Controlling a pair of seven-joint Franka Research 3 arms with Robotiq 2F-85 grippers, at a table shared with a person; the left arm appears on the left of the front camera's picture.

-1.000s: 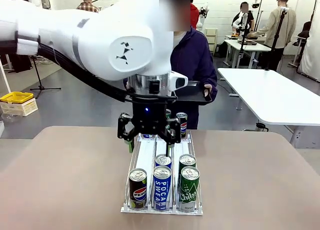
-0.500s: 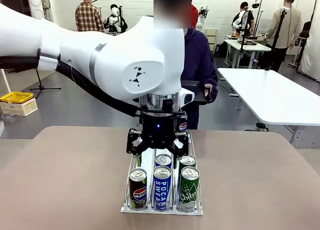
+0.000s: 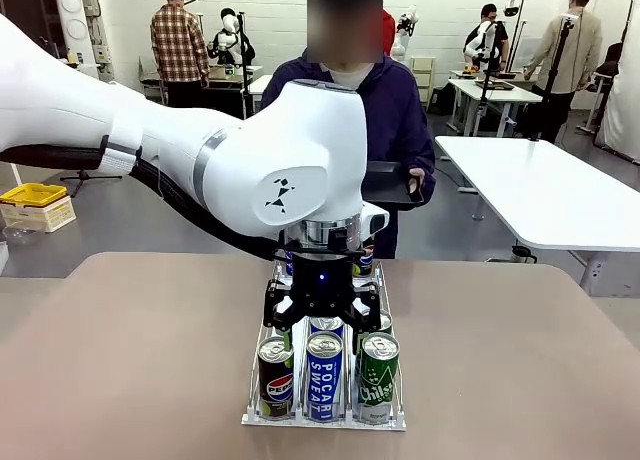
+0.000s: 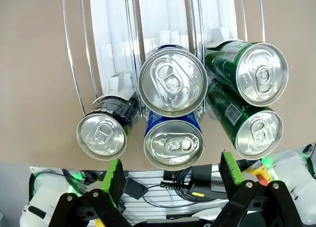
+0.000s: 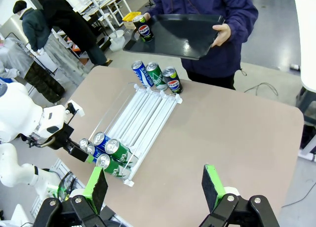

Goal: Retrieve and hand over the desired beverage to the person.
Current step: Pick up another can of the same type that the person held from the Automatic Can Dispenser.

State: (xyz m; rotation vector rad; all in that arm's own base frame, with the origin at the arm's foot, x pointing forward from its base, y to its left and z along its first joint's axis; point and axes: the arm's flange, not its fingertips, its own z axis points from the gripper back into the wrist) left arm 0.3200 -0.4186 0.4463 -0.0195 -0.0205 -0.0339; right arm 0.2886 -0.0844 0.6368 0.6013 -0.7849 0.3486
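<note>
**Ann:** Across the counter (image 3: 130,360), who is that?

**Ben:** That's the person (image 3: 400,110) in the dark jacket, at the far side. Their hands hold a black tray (image 5: 182,34), and a lone can (image 5: 144,28) stands on its corner.

**Ann:** Where are the drinks?

**Ben:** On the wire rack (image 5: 148,111) in the middle of the counter. At its near end stand a black Pepsi can (image 3: 276,378), a blue Pocari can (image 3: 324,375) and a green can (image 3: 379,377). A second blue can (image 4: 173,81) and a second green can (image 4: 260,71) sit right behind them. Three far cans (image 5: 157,75) stand at the other end, near the person.

**Ann:** And the left jaws?

**Ben:** They point down from the left arm (image 3: 250,150), just over the near cans. The middle row lies between the green pads (image 4: 114,172). They are wide open and hold nothing. I can't quite tell if a pad touches a can.

**Ann:** And the right jaws?

**Ben:** High over the counter, wide open too, with nothing in them.
</note>
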